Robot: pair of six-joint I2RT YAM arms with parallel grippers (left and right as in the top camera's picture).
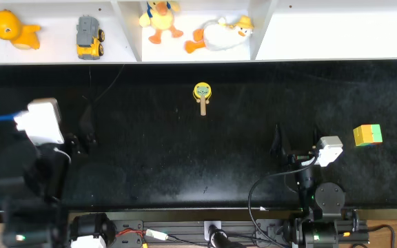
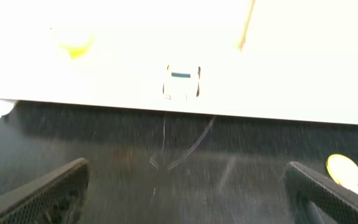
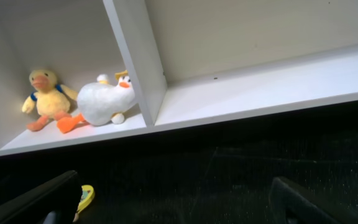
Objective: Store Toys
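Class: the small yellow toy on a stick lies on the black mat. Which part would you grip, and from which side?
Probably the stick, from straight above: the toy lies flat on the mat, and its stick is narrow and straight, easy to pinch across its width.

Toy count: 6 total.
- Birds: 3. One orange-yellow plastic duck (image 1: 14, 29), one yellow plush duck (image 1: 160, 19), one white plush goose with orange feet (image 1: 220, 34).
- Vehicles: 1. A grey-and-yellow toy truck (image 1: 89, 37).
- Stick toys: 1. A yellow round-headed toy on a wooden stick (image 1: 202, 95).
- Blocks: 1. A green, yellow and orange cube (image 1: 367, 135).

Split against the white shelf unit (image 1: 336, 31): 4 toys inside it (2 in its left bay, 2 in its middle bay) and 2 out in front of it. Shelf bays in view: 3.

Grippers: 2, the left gripper (image 2: 188, 193) and the right gripper (image 3: 173, 202).
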